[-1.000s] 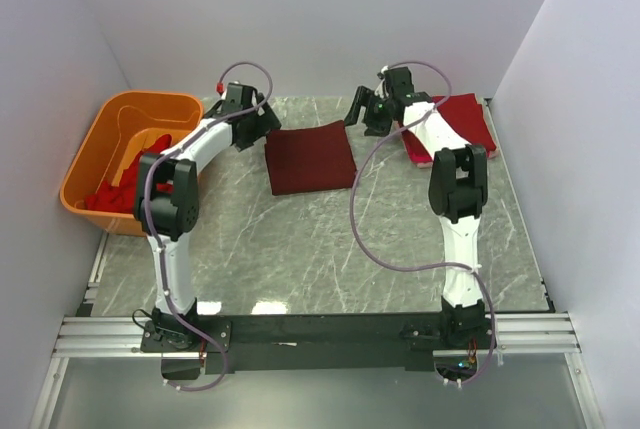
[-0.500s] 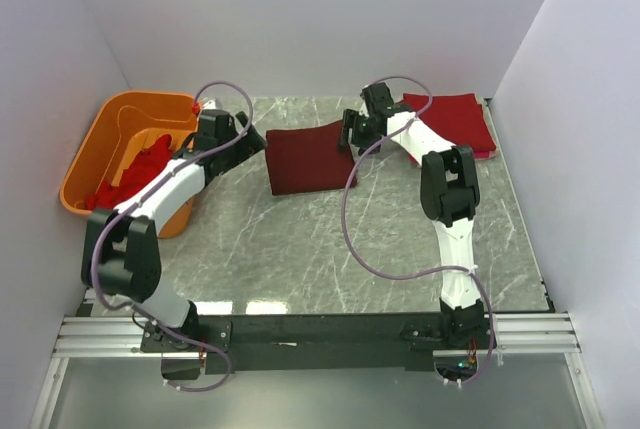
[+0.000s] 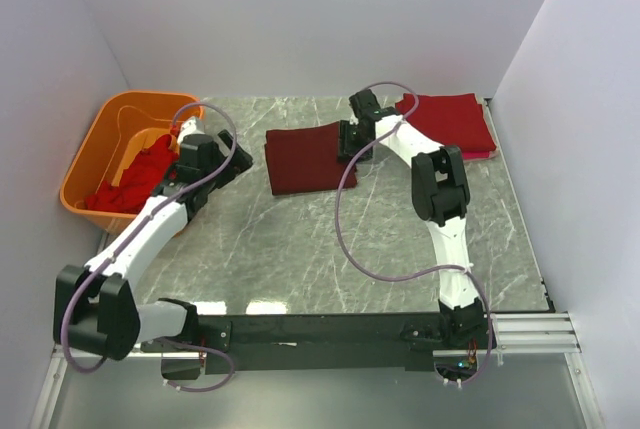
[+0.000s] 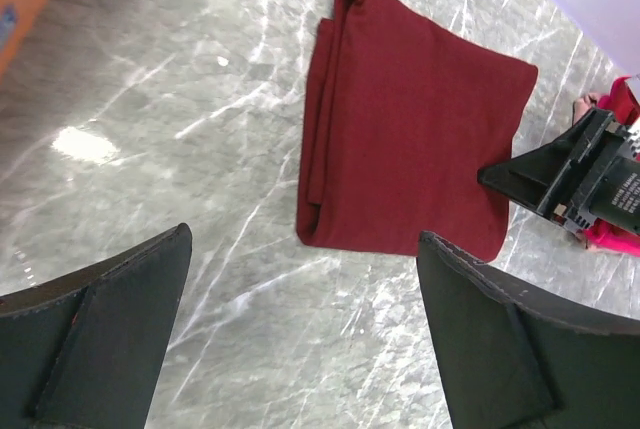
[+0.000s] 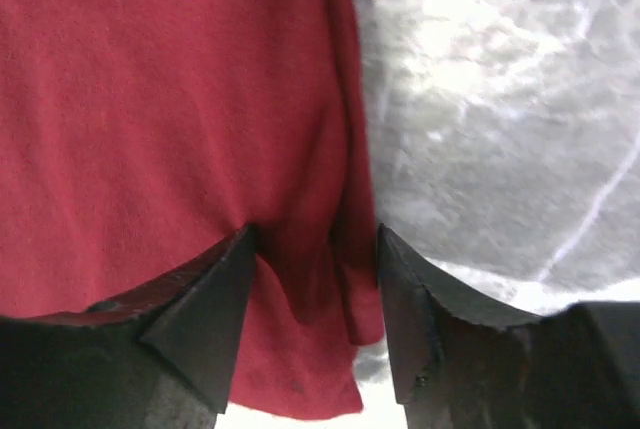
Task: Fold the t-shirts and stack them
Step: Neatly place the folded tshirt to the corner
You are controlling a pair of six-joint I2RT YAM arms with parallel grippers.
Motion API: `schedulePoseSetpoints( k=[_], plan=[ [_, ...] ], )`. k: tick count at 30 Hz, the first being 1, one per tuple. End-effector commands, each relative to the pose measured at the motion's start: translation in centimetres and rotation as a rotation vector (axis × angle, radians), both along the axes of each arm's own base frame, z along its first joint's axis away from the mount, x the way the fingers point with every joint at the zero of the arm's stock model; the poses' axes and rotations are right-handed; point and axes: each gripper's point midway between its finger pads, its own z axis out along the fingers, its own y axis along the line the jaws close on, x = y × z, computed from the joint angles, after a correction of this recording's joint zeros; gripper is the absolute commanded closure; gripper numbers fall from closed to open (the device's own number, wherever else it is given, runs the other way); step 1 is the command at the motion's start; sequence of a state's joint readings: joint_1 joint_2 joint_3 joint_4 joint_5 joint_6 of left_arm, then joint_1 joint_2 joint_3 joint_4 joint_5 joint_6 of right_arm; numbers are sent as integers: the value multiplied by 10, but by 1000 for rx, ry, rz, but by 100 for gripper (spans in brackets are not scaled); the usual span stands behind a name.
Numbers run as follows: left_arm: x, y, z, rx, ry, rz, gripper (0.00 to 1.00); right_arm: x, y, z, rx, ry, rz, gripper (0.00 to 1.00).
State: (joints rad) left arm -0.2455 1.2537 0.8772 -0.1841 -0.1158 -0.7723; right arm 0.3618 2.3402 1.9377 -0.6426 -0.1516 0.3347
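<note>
Pale, plain walls (image 3: 300, 19) enclose the table (image 3: 300, 249) on three sides. The table is a grey marble-patterned slab with white veins, and lamp glare is caught on it in patches. A metal rail (image 3: 320, 329) runs along its near edge at 6 o'clock.

At 10 o'clock, off the table's left edge, an orange tub (image 3: 88, 154) is seen, with loose bright red t-shirts (image 3: 135, 177) heaped inside. Just to its right, the left gripper (image 3: 232, 154) is held above bare table. In the left wrist view the left gripper (image 4: 300, 349) is spread wide with nothing between its fingers (image 4: 110, 329), and it is pointed toward 2 o'clock.

Near 12 o'clock the maroon t-shirt (image 3: 308, 157) lies folded into a flat rectangle on the table. Its layered fold is seen along the left edge in the left wrist view (image 4: 410, 149).

At that shirt's 3 o'clock edge the right gripper (image 3: 347, 144) is set down on the cloth. In the right wrist view the right gripper (image 5: 315, 279) is part open, and the shirt's thick folded edge is straddled by its fingers (image 5: 200, 319). Whether the cloth is squeezed cannot be told.

At 2 o'clock, in the far right corner, a folded red stack (image 3: 447, 121) is laid flat. It lies just beside the right arm and apart from the maroon t-shirt.
</note>
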Motion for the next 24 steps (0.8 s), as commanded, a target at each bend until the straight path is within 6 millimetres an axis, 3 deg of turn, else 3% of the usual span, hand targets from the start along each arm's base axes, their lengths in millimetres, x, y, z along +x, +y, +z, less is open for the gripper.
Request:
schedulePoseSetpoints(
  k=[1, 5, 8, 9, 11, 12, 16, 19, 23, 24],
  plan=[
    [-7, 10, 9, 14, -35, 42, 1, -1, 8, -9, -68, 2, 34, 42],
    [-18, 19, 9, 29, -24, 76, 1, -7, 14, -20, -96, 24, 44, 50],
    [-26, 26, 13, 31, -37, 112, 1, -11, 17, -20, -114, 7, 56, 64],
    [-28, 28, 14, 30, -41, 121, 1, -11, 17, -17, -119, -2, 63, 73],
    [-33, 32, 19, 22, -63, 137, 1, -9, 14, -12, -176, -44, 62, 83],
    [-35, 33, 20, 21, -68, 144, 0, -6, 14, 2, -188, -94, 67, 88],
    [-40, 35, 28, 8, -105, 150, 1, -1, 11, 25, -302, -242, 98, 100],
    [-41, 33, 30, 2, -115, 139, 1, 4, -4, 41, -392, -306, 76, 100],
    [-41, 35, 26, 22, -98, 142, 1, 7, -43, 70, -564, -416, 34, 100],
    [-42, 37, 23, 28, -90, 148, 1, 9, -61, 83, -610, -436, -3, 100]
  ],
)
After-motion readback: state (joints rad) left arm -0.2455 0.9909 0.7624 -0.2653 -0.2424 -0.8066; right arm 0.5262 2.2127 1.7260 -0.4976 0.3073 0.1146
